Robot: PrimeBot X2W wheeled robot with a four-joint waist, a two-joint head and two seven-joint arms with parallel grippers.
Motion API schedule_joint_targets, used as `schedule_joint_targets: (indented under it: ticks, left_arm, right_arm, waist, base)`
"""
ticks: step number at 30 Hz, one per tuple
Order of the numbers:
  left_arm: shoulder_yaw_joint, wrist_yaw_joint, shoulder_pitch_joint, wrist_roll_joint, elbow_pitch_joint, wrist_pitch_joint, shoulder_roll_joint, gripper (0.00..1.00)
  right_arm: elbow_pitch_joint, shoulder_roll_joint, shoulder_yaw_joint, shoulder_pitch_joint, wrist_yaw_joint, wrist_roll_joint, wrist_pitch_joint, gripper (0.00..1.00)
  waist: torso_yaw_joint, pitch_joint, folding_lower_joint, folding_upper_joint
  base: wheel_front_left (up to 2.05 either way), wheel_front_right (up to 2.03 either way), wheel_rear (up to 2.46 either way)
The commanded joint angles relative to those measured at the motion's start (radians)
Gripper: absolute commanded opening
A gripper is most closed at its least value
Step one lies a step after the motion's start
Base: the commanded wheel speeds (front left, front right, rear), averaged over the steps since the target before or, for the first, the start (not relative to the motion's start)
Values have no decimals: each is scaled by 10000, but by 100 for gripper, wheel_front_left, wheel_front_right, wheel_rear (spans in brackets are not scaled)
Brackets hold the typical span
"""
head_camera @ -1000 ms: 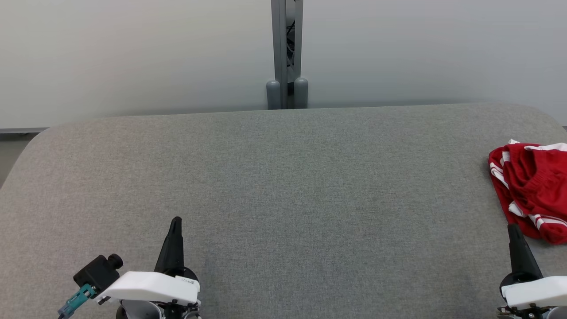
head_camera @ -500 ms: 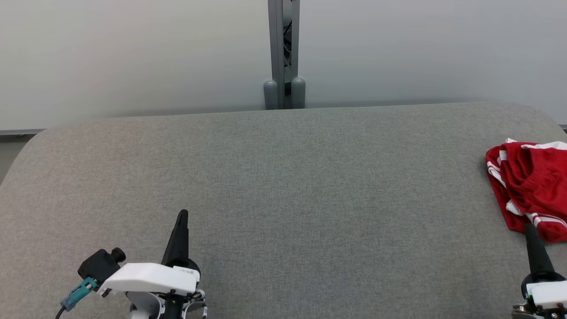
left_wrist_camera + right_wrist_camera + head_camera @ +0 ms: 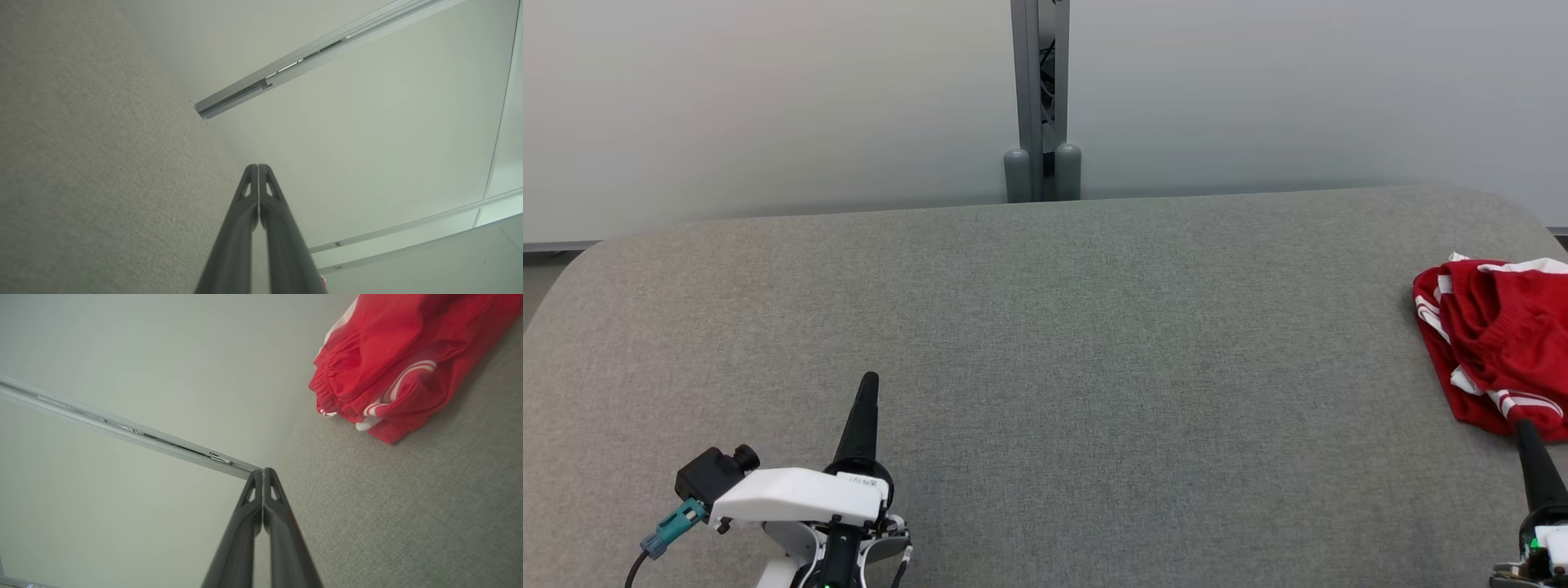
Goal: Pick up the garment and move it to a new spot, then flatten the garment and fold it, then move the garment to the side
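The fingers [image 3: 241,228] of the left gripper [image 3: 869,382] are pressing against each other at the tips, with a gap between them lower down, clenched on nothing, and are pointing up the head view over the near left part of the grey fabric table [image 3: 1094,327]. To the left of its white wrist housing [image 3: 796,496], a black camera block [image 3: 709,474] is sticking out, with a teal plug [image 3: 674,523] hanging off it. In the left wrist view the closed pair is aiming along the table's edge toward the pale wall [image 3: 367,143]. Past the far edge of the table, near the middle, a grey metal post [image 3: 1037,98] is standing upright against that wall. At the far right, the garment [image 3: 1503,343], red with white stripes and a gathered waistband, is lying bunched in a heap on the table, running off the right edge of the head view. Just below it, the right gripper [image 3: 1521,425] is pointing up at the heap's near edge with its fingers [image 3: 241,531] likewise shut tight and grasping nothing. The right wrist view is showing a strip of bare grey cloth between those tips and the garment, so the two are lying near each other but apart.
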Motion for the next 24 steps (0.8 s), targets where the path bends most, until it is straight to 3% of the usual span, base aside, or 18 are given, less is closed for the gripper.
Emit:
schedule_joint_targets:
  ticks: [1,24]
  left_arm:
    - [-26,-90,-338,-244,-28,44,38,0]
    - [-286,-389,-812,-2102,321,306,50,0]
  right_arm:
    - [-166,-125,-141,-10,6,288,101,0]
    - [-311,-173,-830,150,6,2361,815,0]
  waist:
    - [-7,0,0,0]
    - [-125,-3,0,0]
  base:
    - [0,0,0]
    - [0,0,0]
